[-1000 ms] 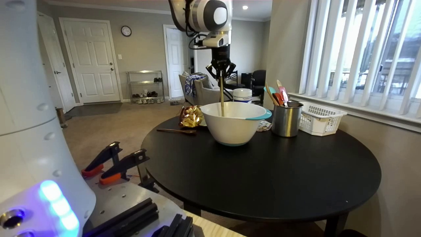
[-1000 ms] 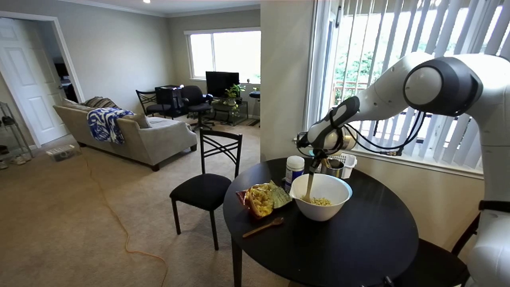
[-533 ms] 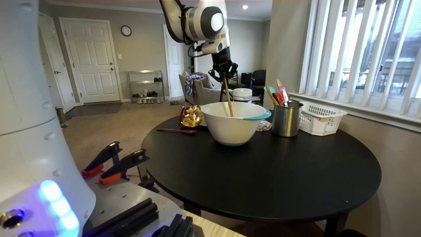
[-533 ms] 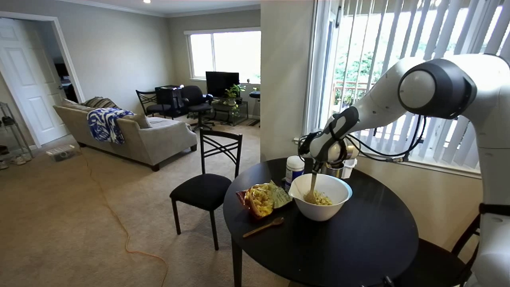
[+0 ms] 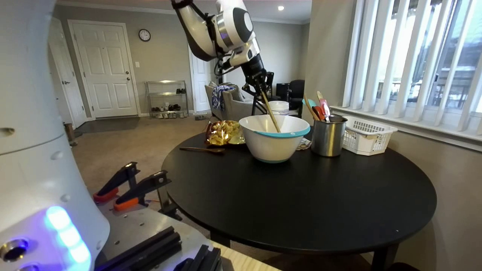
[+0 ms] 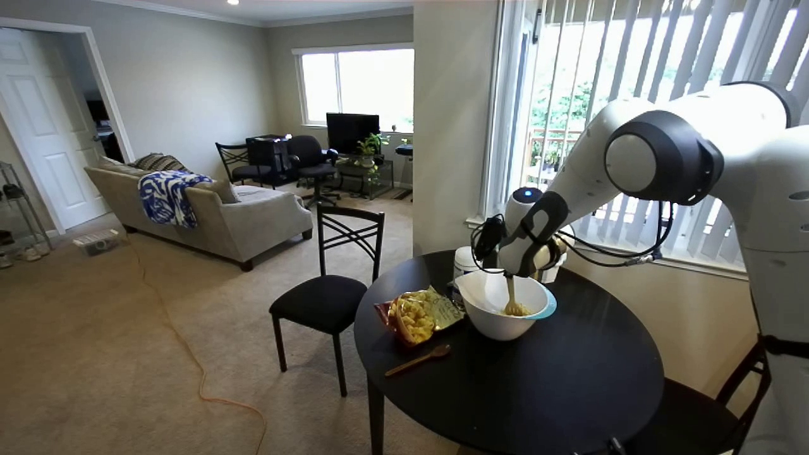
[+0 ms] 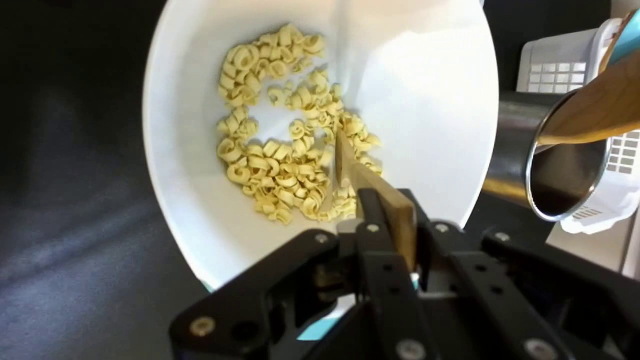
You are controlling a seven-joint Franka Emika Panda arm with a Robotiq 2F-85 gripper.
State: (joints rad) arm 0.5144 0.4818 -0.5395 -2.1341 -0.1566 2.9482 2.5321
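Since the pincer (image 7: 392,215) is clamped down on a wooden utensil (image 7: 372,180), there's just the handle's thickness between its fingers (image 7: 371,215). That utensil slants down into a white bowl (image 7: 425,110), and its lower end sits among a bunch of yellow pasta curls (image 7: 280,172) on the bottom. Its shape down there is kinda hard to make out.

The bowl stands on a round black desk (image 5: 320,199). Just beside it there's an open gold snack bag (image 6: 446,308) with yellow pieces (image 6: 414,320) showing, and near that a wooden spoon (image 6: 418,361) lies flat. A white-lidded tub (image 5: 278,106) is right behind the bowl in an exterior view. A metal canister (image 5: 328,139) holding some kitchen tools (image 5: 324,108) stands near the bowl too, with a white plastic basket (image 5: 371,145) next to it. Off the desk: a black chair (image 6: 325,303) close by, then a beige sofa (image 6: 259,224) with a blue-and-white blanket (image 6: 167,199) over its back.
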